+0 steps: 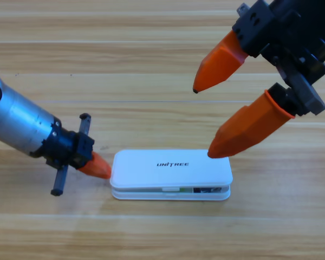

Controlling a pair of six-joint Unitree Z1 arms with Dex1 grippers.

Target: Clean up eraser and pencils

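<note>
Worktop point(151, 32) carries white case point(170, 170), lid down, long axis left-right. Right claw point(202, 122) spread wide, lower tip high above the lid's right rear. Left claw point(100, 168) at case's left end, spread unclear. Pale green strip point(179, 189) visible through the front slit, lying left-right.

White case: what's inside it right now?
The case is nearly shut. Through the front slit only a pale strip with green and a dark bit show; the lid covers the rest. The left tool is at its left end, the right tool open above its right end.
</note>
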